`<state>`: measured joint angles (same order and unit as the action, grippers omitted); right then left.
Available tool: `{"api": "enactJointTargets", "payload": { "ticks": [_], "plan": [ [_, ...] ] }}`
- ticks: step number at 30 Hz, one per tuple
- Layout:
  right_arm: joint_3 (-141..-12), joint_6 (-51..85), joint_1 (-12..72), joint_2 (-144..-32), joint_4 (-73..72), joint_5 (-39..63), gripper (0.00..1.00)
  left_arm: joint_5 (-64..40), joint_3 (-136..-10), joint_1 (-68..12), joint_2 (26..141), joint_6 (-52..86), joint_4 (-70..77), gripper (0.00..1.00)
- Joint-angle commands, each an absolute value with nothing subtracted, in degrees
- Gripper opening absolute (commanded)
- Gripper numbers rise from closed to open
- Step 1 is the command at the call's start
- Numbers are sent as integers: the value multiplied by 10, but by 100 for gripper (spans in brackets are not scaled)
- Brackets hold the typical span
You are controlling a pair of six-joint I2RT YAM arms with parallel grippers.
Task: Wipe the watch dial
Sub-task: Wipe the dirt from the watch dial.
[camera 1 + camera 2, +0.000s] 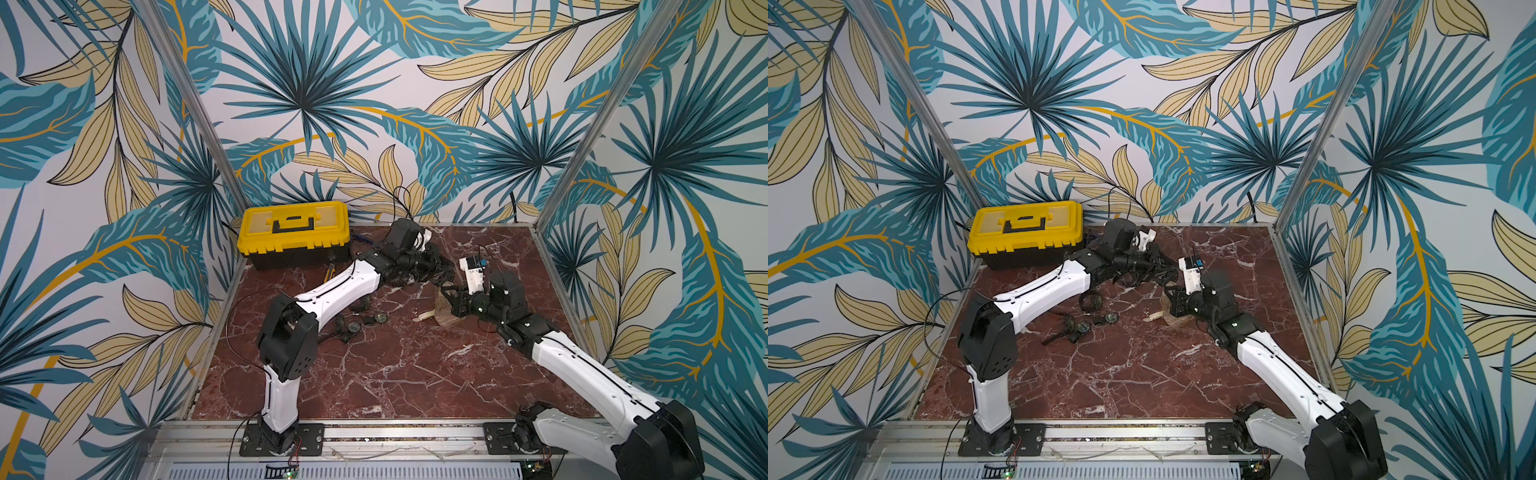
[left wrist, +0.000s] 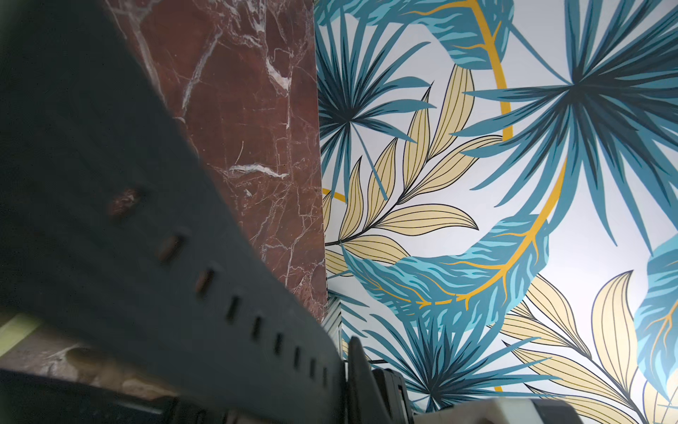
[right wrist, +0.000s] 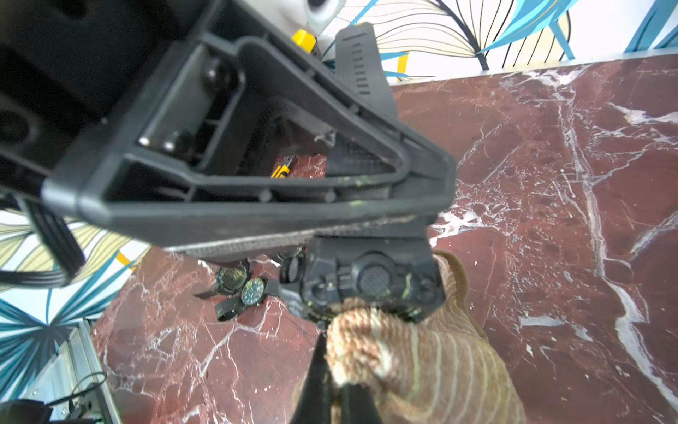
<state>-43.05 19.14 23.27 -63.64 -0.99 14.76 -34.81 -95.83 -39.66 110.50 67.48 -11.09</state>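
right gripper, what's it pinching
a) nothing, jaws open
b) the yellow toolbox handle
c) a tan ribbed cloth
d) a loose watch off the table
c: in the right wrist view the right gripper is shut on the tan ribbed cloth, whose bunched end sits up against the black watch.

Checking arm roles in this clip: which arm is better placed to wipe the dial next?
Right. The right gripper is shut on the cloth, bunched against the watch; the left gripper is shut on that watch, just holding it.
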Motion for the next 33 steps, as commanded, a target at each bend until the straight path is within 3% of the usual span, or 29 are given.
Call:
{"api": "enactJointTargets", "payload": {
  "ticks": [1,27,33],
  "plan": [
    [-462,209,245,-633,-176,189,0,-420,-948,-436,1097,694,-112,0],
    [-491,174,245,-559,-69,155,0,-406,-915,-430,1100,688,-131,0],
    [-496,158,245,-574,-15,63,0,-410,-919,-429,1093,686,-131,0]
  ]
}}
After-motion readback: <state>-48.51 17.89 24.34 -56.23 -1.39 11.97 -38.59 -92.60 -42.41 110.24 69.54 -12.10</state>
